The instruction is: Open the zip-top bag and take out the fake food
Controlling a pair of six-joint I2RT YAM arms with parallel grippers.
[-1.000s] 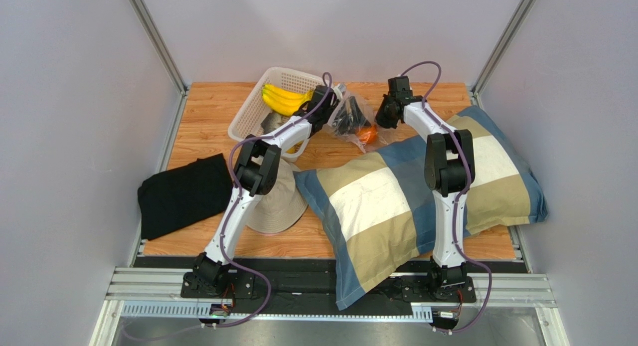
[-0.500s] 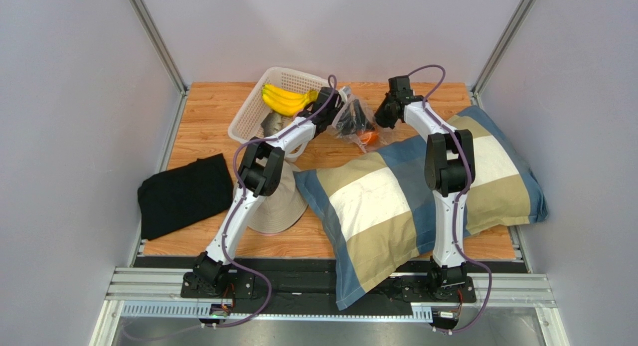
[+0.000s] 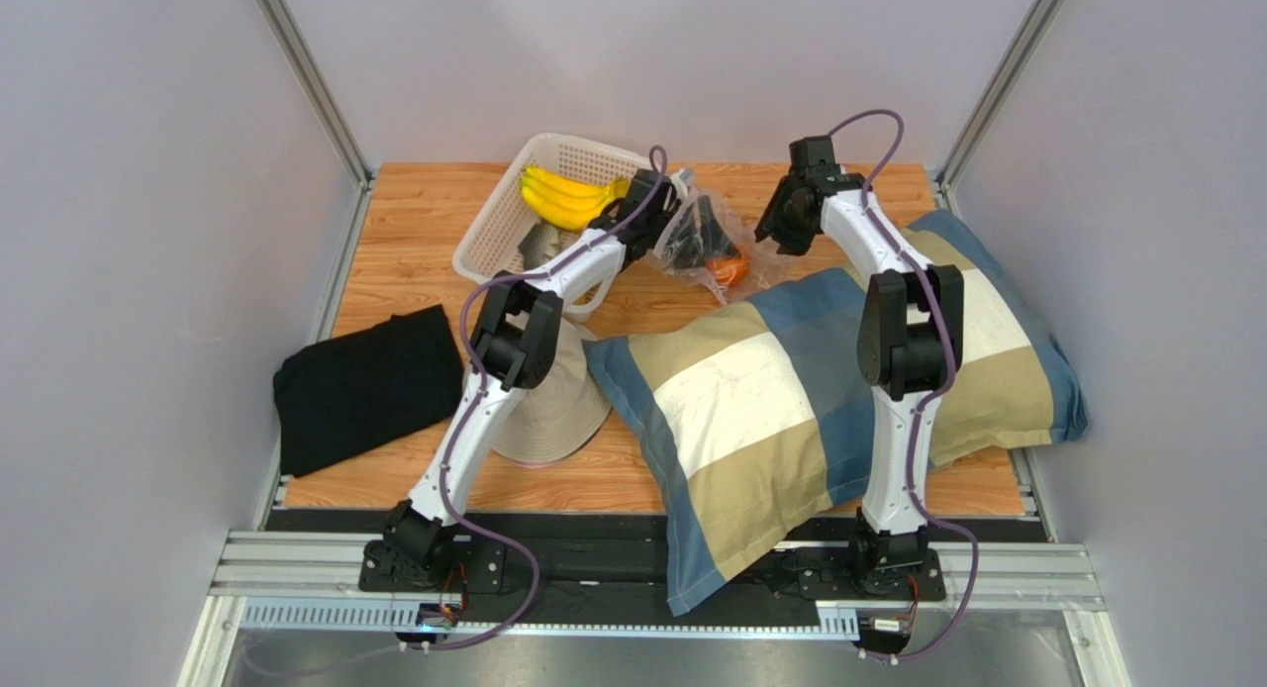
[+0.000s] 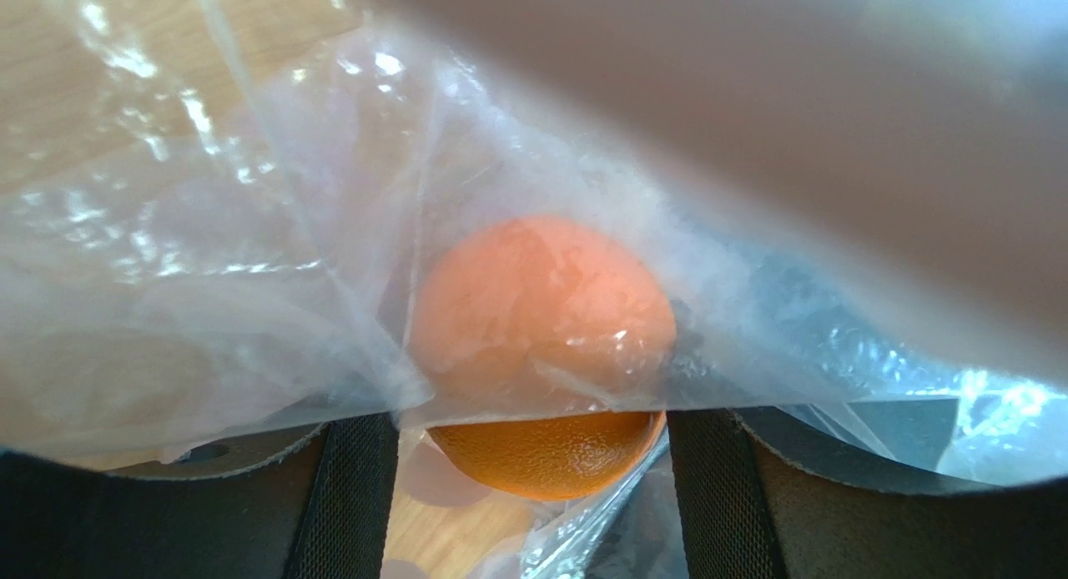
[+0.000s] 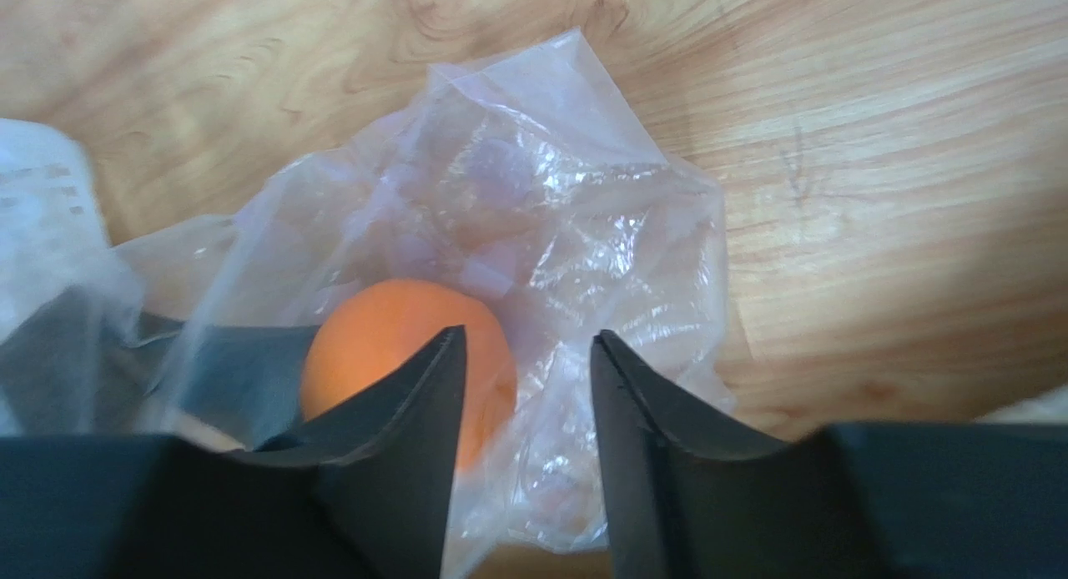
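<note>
The clear zip-top bag (image 3: 702,239) lies crumpled on the wood at the back, between both grippers. An orange (image 4: 542,444) sits in it, its top veiled by plastic (image 4: 251,291) and its lower part bare. My left gripper (image 4: 533,431) is at the bag's left end (image 3: 672,212), closed on the orange, holding it between its fingers (image 4: 351,492). My right gripper (image 5: 527,341) hangs open just right of the bag (image 3: 778,227), holding nothing, with the bag (image 5: 589,229) and the orange (image 5: 376,341) beyond it. A yellow banana bunch (image 3: 565,197) lies in the basket.
The white mesh basket (image 3: 491,227) stands left of the bag, with something grey in it. A checked pillow (image 3: 803,390) covers the right half of the table, under the right arm. A beige hat (image 3: 550,405) and a black cloth (image 3: 365,390) lie at the left.
My right gripper has opened, let go of the bag and drawn back up and to the right. My left gripper has stayed at the bag, its jaws narrowing a little.
</note>
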